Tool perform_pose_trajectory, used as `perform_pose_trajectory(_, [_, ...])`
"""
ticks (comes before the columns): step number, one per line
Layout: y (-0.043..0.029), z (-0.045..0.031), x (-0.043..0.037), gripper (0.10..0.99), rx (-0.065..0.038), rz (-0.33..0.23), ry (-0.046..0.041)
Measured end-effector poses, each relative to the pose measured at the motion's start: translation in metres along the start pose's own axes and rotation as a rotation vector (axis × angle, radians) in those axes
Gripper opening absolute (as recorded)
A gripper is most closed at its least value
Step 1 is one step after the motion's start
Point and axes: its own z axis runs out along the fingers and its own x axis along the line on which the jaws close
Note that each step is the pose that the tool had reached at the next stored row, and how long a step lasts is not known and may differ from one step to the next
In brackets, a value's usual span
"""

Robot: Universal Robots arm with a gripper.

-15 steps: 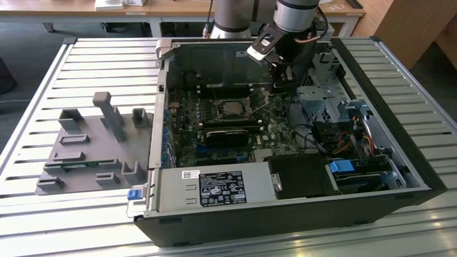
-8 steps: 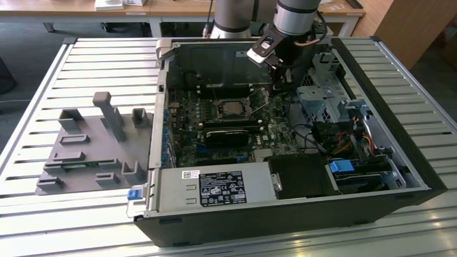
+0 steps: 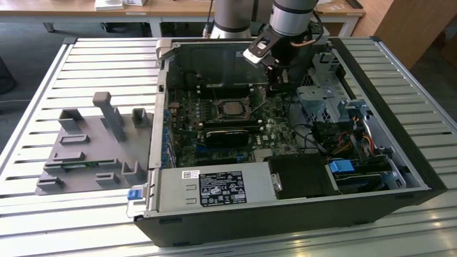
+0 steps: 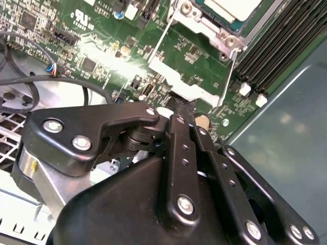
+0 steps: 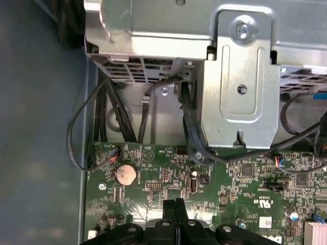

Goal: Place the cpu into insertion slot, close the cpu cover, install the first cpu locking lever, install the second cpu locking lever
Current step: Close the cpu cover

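- Your gripper (image 3: 277,85) hangs inside the open computer case (image 3: 286,227); it is low over the motherboard (image 3: 279,127), just to the exterior view's right of the socket.
- Its claw is narrow; in both wrist views the black fingertips (image 4: 179,105) (image 5: 171,208) are pressed together, and you can see nothing between them.
- The cpu (image 3: 230,108) sits in its socket near the middle of the board; in the second wrist view a corner of its silvery top (image 4: 232,6) shows beyond the fingertips.
- The cpu cover (image 4: 202,23) frames that corner with its bright metal rim; a screw shows at the edge of the frame.
- A locking lever (image 4: 159,46) and the other locking lever (image 4: 229,76) run as thin wires from the socket's corners towards the gripper; from this steep angle they seem unhooked, but you cannot be sure.
- In the first wrist view the fingertips are over green board near a coin cell (image 5: 125,174); past it stands a metal bracket (image 5: 240,87), with black cables (image 5: 110,112) trailing down beside it.
- In the exterior view a long black block (image 3: 225,136) lies just beside the socket on the near side; a grey power supply (image 3: 214,188) sits nearer still.
- The case rests on a slatted table (image 3: 43,69); a grey fixture tray (image 3: 85,147) lies beside it on the exterior view's left, well apart from the gripper.
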Motion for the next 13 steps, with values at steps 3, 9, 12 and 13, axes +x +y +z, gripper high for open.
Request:
perform_pose_trajectory(3, [-0.0042, 0.0003, 0.0001, 0.106, 0.0, 0.0, 0.0])
perform_pose_trajectory(9, [-0.0128, 0.0011, 0.0004, 0.106, 0.0, 0.0, -0.0001])
perform_pose_trajectory(12, [-0.0173, 0.0017, 0.0006, 0.106, 0.0, 0.0, 0.0])
perform_pose_trajectory(13, [-0.0188, 0.0019, 0.0006, 0.106, 0.0, 0.0, -0.0001])
